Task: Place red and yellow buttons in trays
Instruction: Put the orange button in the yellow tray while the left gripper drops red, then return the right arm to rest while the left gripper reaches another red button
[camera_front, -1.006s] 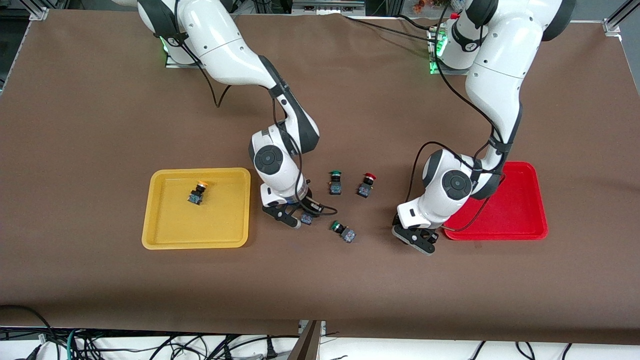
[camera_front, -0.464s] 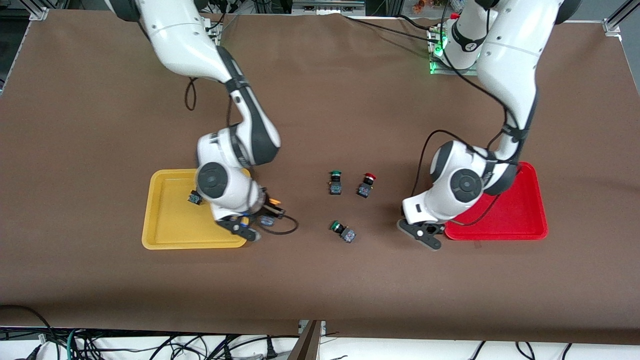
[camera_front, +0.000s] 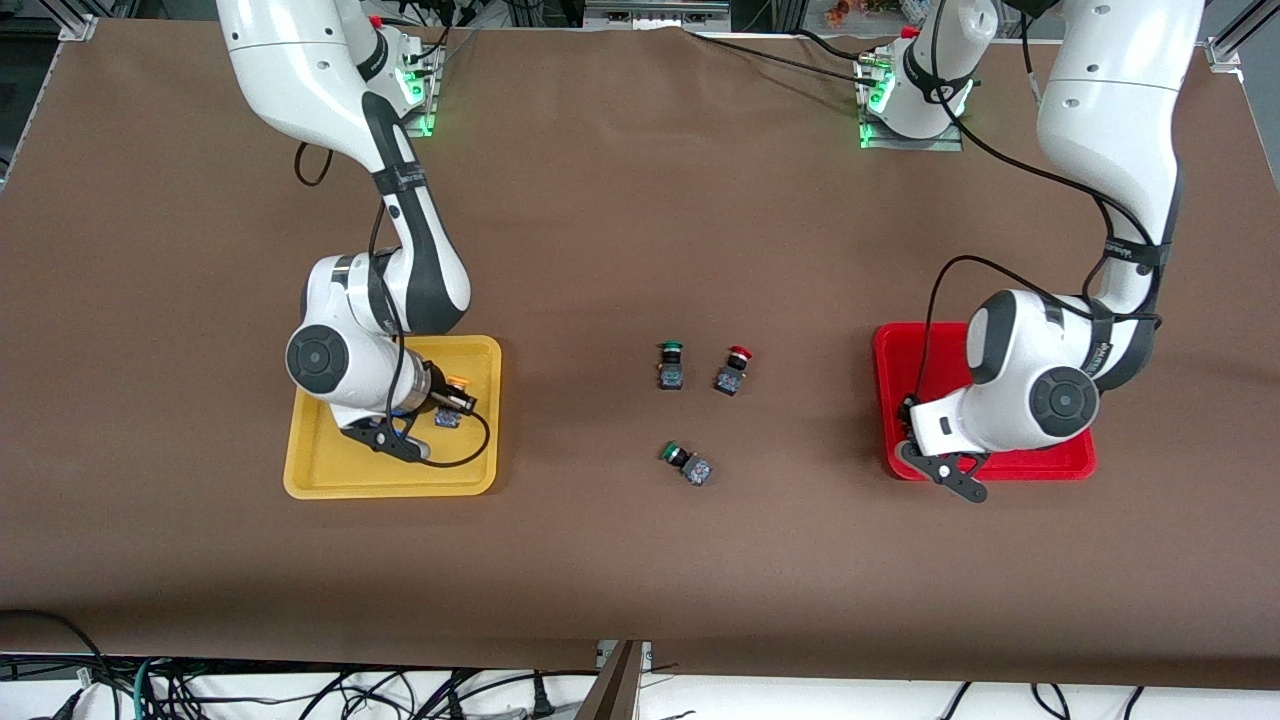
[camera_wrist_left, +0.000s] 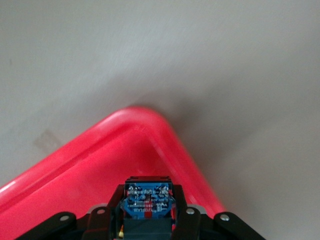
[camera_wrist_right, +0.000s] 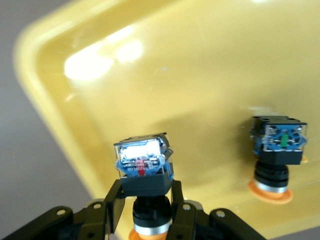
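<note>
Both arms are at the release step. The right gripper (camera_wrist_right: 146, 196) hangs over the yellow tray (camera_front: 330, 470), clamped on a yellow button (camera_wrist_right: 143, 165). It should lower and let go over bare tray floor, clear of the yellow button already lying in the tray (camera_wrist_right: 277, 150) and well inside the rim.

The left gripper (camera_wrist_left: 148, 216) is over the red tray (camera_wrist_left: 75, 170), at the corner nearest the camera toward the table's middle. It grips a button (camera_wrist_left: 147, 202) whose cap is hidden, probably red. It should move inward before opening, or the button may land on the rim.

By count:
- Two trays.
- Two yellow buttons.
- One red button (camera_front: 735, 368) plainly seen on the table (camera_front: 640, 560), between the trays.
- Two green buttons: one beside the red button (camera_front: 670, 365), one nearer the camera (camera_front: 686, 464).
</note>
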